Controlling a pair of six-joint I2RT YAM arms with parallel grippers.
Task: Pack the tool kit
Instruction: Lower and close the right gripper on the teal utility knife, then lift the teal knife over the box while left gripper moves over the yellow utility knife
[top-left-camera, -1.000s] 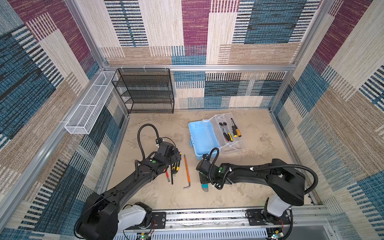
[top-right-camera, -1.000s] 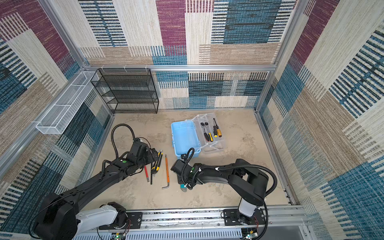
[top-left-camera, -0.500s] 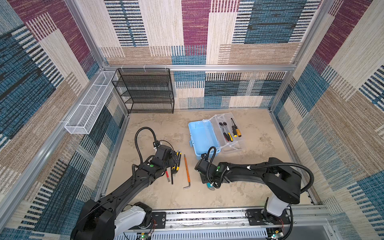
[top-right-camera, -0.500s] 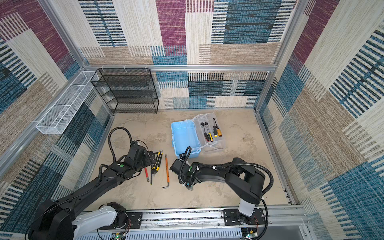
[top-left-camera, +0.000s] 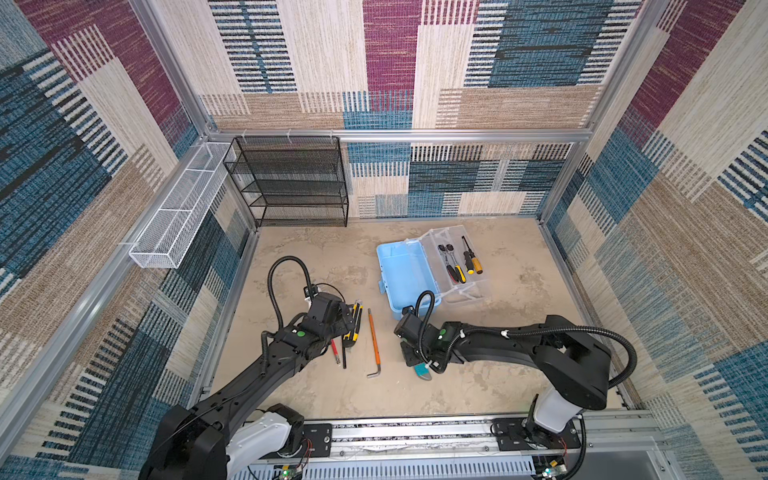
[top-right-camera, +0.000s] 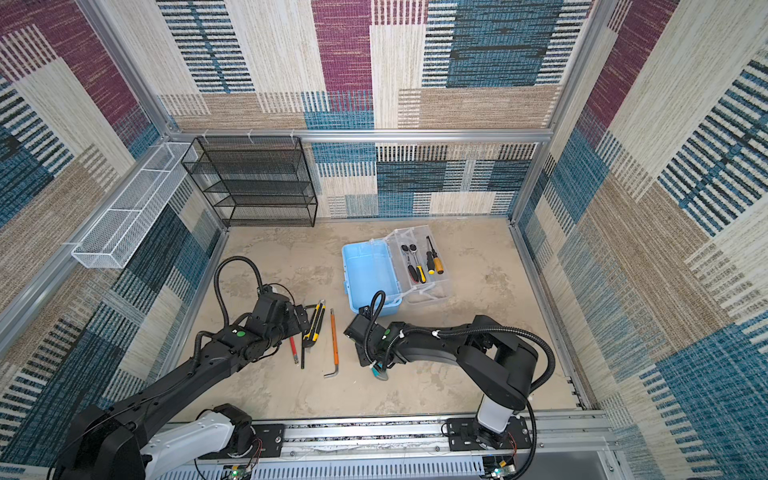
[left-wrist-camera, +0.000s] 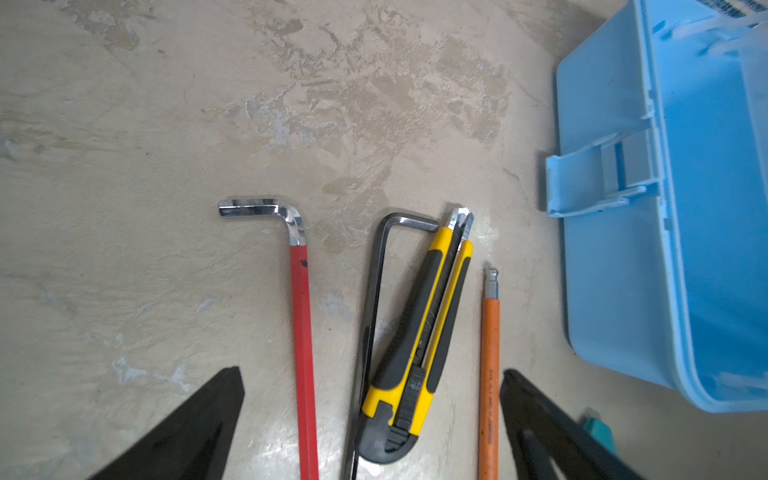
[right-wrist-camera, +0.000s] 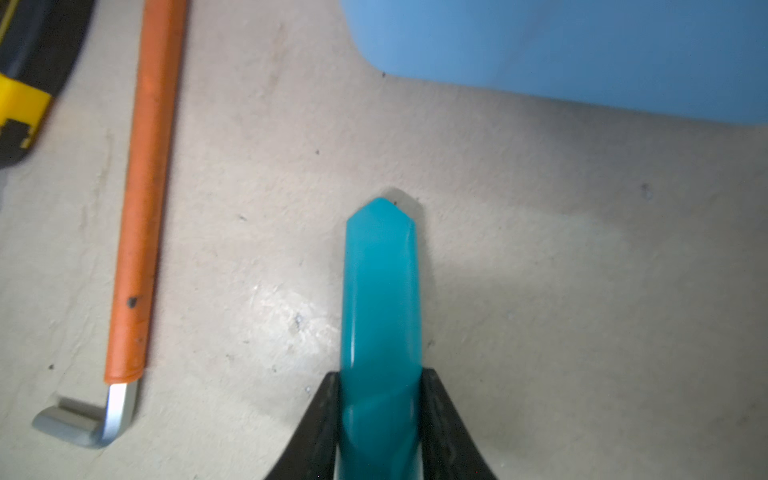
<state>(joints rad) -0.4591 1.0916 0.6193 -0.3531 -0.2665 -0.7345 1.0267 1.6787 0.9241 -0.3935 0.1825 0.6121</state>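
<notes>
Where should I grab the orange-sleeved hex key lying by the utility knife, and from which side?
I'd take the orange-sleeved hex key on its sleeve, toward the bent steel end, from straight above with jaws across the thin shaft. It lies flat and straight, and the yellow-and-black utility knife beside it angles away there, leaving the widest gap.
</notes>
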